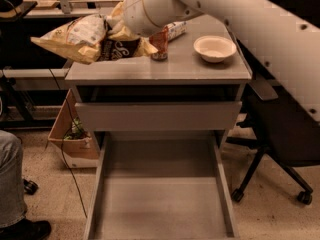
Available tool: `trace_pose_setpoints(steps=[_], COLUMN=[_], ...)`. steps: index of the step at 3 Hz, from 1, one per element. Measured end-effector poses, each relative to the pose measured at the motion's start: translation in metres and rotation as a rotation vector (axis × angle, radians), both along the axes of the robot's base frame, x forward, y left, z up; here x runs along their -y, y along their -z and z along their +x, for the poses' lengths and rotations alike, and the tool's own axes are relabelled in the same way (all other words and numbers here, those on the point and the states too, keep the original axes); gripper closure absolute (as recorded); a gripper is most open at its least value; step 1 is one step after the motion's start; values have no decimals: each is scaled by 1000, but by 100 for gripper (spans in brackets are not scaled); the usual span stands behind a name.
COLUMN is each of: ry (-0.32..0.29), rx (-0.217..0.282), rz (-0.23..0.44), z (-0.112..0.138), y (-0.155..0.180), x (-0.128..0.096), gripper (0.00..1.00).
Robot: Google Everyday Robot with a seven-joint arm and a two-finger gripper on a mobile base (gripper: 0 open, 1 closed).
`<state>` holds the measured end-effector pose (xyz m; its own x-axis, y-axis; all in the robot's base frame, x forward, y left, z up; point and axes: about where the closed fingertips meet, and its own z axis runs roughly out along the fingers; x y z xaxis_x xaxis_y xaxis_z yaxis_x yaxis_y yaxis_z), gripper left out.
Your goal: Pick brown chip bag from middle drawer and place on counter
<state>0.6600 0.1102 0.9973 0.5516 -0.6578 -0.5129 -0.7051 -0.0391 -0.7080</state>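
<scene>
- Nearest you, the middle drawer (pixel 160 204) stands pulled right out over the speckled floor, its long grey tray bare
- Above it, the shorter drawer with the plain grey front (pixel 157 115) sits a little way out of the cabinet
- At your left edge you see a leg in jeans (pixel 10 179) and a dark shoe; beside the cabinet is an open cardboard box (pixel 70 144) with a cable trailing past it
- On your right, a black office chair (pixel 280 149) stands close against the cabinet, under the white arm
- The matte grey bench (pixel 200 69) carries a pale bowl (pixel 215 48) on its right side and a red soda can (pixel 160 44) upright near the middle; a white-labelled can (pixel 176 30) lies on its side just behind
- The brown chip bag (pixel 80 39) is up at the bench's back left, lying roughly level, with its cream end jutting out past the left edge in the air
- The gripper (pixel 120 29) is at the bag's middle, mostly hidden by the wrist; its fingers are pinching the crumpled foil
- Beyond, tan wooden desks (pixel 75 6) cross the dim room
</scene>
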Motion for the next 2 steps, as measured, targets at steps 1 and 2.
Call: trace_pose_setpoints(steps=[1,2], ry=[-27,-42], rx=[29,43], rz=[30,43], z=[38,67], y=[10,19], x=[-42,-64], gripper=[100,100])
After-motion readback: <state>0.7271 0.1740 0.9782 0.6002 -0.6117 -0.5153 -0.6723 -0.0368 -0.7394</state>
